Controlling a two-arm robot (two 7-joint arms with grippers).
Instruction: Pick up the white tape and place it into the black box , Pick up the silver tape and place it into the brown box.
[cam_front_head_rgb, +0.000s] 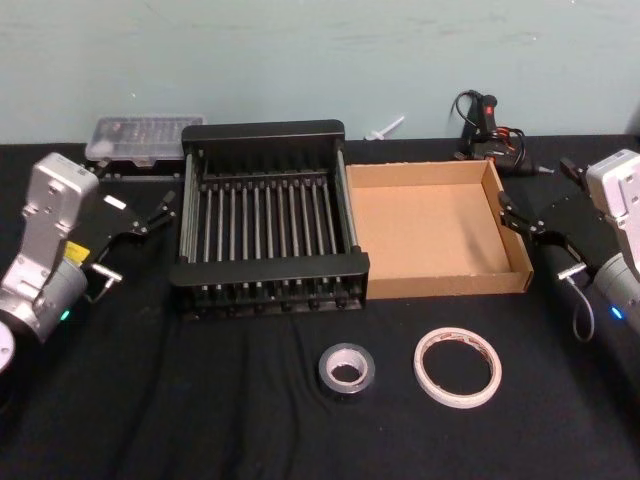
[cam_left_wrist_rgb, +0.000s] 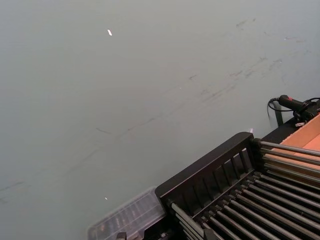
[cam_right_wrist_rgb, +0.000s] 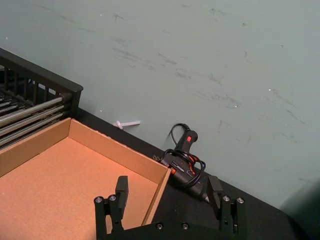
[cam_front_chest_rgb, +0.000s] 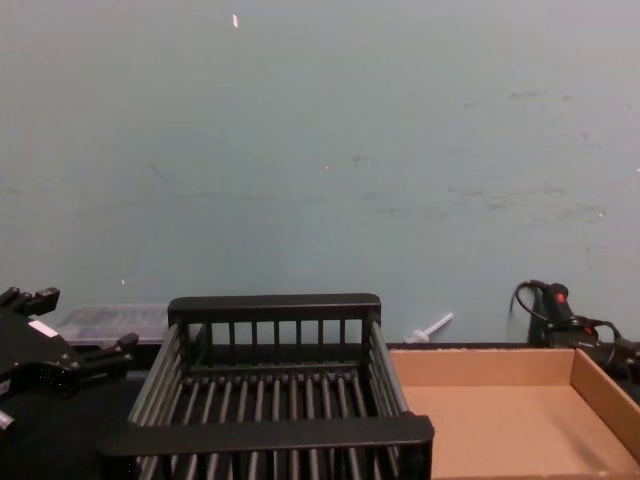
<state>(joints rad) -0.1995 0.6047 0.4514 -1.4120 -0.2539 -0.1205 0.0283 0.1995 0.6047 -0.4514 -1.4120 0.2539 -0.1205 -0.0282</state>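
In the head view we see the silver tape (cam_front_head_rgb: 346, 369) lying flat on the black counter (cam_front_head_rgb: 200, 400) at lower centre, with the white tape (cam_front_head_rgb: 457, 368) just beside it to the right, the two apart. Above them sit the black box (cam_front_head_rgb: 264, 275) and, touching its right side, the brown box (cam_front_head_rgb: 440, 281) (both hold nothing). Our left pincer (cam_front_head_rgb: 166, 210) hovers at the far left, fingers apart; our right pincer (cam_front_head_rgb: 509, 212) hangs at the far right by the brown box's edge, fingers apart too.
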